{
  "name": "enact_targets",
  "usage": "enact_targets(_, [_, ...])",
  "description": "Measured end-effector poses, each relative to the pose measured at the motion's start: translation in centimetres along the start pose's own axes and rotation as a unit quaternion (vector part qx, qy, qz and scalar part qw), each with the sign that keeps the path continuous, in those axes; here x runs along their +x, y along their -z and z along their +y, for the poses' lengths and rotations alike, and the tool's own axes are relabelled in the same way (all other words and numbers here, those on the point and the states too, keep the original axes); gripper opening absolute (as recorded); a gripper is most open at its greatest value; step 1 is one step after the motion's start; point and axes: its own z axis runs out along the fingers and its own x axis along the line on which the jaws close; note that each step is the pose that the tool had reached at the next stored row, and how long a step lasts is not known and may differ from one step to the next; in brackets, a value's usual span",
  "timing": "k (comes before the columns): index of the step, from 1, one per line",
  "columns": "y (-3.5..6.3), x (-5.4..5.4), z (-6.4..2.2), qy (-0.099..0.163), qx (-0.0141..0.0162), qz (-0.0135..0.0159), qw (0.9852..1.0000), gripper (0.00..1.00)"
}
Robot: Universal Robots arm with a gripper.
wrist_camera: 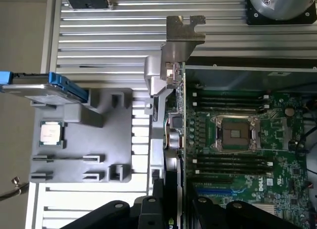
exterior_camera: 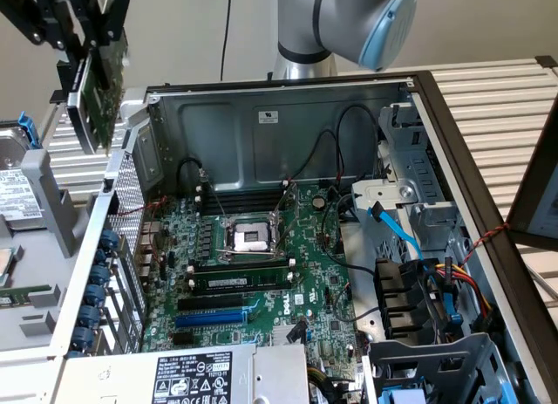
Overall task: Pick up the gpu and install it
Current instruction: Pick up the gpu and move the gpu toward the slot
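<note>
**Exterior view: gpu held aloft beside the case**

My claw (exterior_camera: pixel 87 64) is clenched on the gpu (exterior_camera: pixel 99 103), holding it upright in the air over the case (exterior_camera: pixel 288 116) wall at the exterior view's left, well apart from the motherboard (exterior_camera: pixel 261 273). To carry it well, I judge: firm grip, card vertical, metal bracket (wrist_camera: pixel 181 41) clear of the wall, edge parallel to the blue slot (exterior_camera: pixel 214 318).

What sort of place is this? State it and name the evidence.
Probably a robotics lab bench for PC assembly: an open desktop case with its motherboard, and a grey parts fixture on a slotted aluminium table.
</note>
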Motion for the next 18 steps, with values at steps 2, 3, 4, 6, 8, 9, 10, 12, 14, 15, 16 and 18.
enact_targets(2, [0.13,-0.9,-0.22,0.0,0.0,0.0003,1.0,0.27])
enact_targets(3, [0.18,-1.3,-0.33,0.0,0.0001,0.0005,1.0,0.27])
enact_targets(4, [0.21,-1.8,-0.45,0.0,0.0001,0.0008,1.0,0.27])
enact_targets(6, [0.26,-2.7,-0.65,0.0,0.0,0.0011,1.0,0.27])
enact_targets(8, [0.3,-3.6,-0.86,0.0,0.0,0.0017,1.0,0.27])
enact_targets(9, [0.33,-4.1,-0.97,0.0,0.0001,0.0021,1.0,0.27])
enact_targets(10, [0.35,-4.5,-1.07,0.0,0.0001,0.0025,1.0,0.27])
enact_targets(12, [0.39,-5.3,-1.27,-0.001,0.0001,0.0035,1.0,0.27])
enact_targets(14, [0.43,-6.1,-1.47,-0.001,0.0001,0.0046,1.0,0.27])
enact_targets(15, [0.46,-6.5,-1.56,-0.001,0.0001,0.0053,1.0,0.27])
enact_targets(16, [0.48,-6.9,-1.66,-0.001,0.0001,0.0059,1.0,0.27])
enact_targets(18, [0.53,-7.7,-1.86,-0.001,0.0002,0.0071,1.0,0.27])
